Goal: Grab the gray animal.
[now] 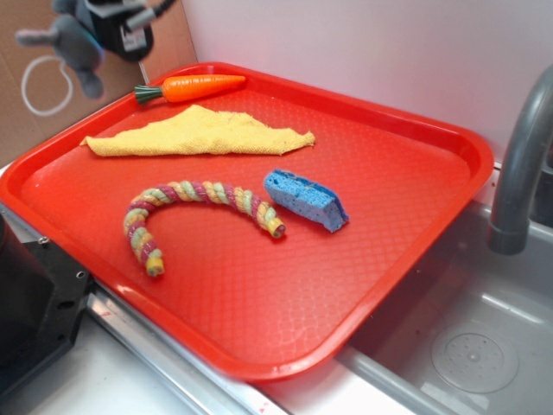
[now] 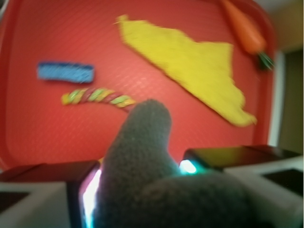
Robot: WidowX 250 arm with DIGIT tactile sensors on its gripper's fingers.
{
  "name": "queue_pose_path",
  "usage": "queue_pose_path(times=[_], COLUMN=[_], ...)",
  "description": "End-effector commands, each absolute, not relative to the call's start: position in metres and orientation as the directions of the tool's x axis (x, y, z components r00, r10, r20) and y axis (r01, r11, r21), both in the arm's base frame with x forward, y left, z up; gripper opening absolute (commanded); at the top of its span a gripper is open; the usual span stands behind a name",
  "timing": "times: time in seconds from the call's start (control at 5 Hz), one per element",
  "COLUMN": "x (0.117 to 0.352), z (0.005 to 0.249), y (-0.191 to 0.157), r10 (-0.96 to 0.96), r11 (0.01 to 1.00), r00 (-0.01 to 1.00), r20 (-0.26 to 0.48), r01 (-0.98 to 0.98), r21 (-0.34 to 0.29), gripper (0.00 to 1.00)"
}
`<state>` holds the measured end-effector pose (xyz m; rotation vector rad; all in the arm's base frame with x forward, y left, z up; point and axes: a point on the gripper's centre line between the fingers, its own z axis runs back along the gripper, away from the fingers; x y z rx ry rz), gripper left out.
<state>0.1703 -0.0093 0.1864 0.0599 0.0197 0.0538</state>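
The gray animal (image 1: 76, 45) is a small plush toy hanging in the air at the top left, above and beyond the far left corner of the red tray (image 1: 380, 251). Its white ring loop (image 1: 45, 86) dangles below it. My gripper (image 1: 111, 22) is shut on the toy. In the wrist view the gray plush (image 2: 142, 161) fills the space between my two fingers (image 2: 80, 190), with one limb sticking out toward the tray (image 2: 57, 128) far below.
On the tray lie an orange carrot toy (image 1: 199, 86), a yellow cloth (image 1: 200, 133), a striped rope toy (image 1: 194, 212) and a blue sponge (image 1: 304, 200). A gray faucet (image 1: 523, 164) and a sink basin (image 1: 467, 346) are at the right.
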Motion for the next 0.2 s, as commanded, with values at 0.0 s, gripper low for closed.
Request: queue_pose_path(times=[0.0], x=[0.1654], z=[0.1964], y=[-0.0152], r10=[0.141], r11=[0.987], r00=[0.987], r20=[0.073], r01=[-0.146], r21=[0.066], gripper=[0.00])
